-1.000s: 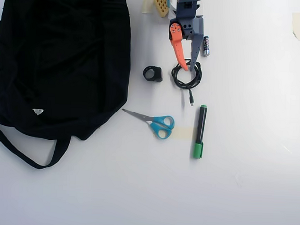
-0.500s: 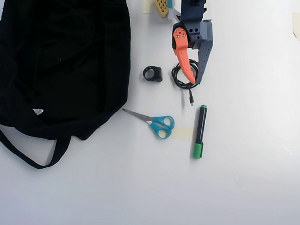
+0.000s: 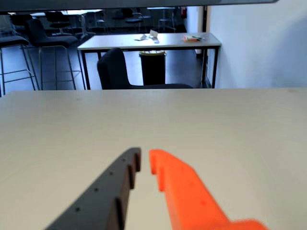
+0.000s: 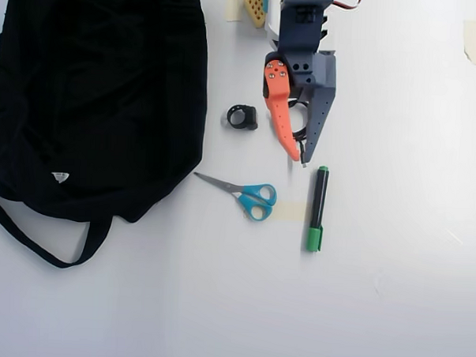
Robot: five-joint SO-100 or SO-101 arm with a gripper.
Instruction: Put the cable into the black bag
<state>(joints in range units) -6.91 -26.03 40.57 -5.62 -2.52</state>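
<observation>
The black bag [image 4: 99,93] lies flat across the left of the table in the overhead view, its strap [image 4: 37,245] trailing toward the near edge. The cable [image 4: 297,132] is a black coil on the table, mostly covered by my gripper [image 4: 300,156], which reaches over it with its orange and grey fingers closed to a thin slit. In the wrist view the gripper [image 3: 145,160] points level across the bare tabletop with nothing between its tips; cable and bag are out of that view.
A small black ring [image 4: 242,116] sits left of the gripper. Blue-handled scissors [image 4: 251,197] and a green marker [image 4: 317,208] lie just beyond the fingertips. A yellow perforated block [image 4: 255,5] is beside the arm's base.
The gripper has stretched further out over the coil toward the marker and its fingers are still nearly closed. The cable lies where it was.
</observation>
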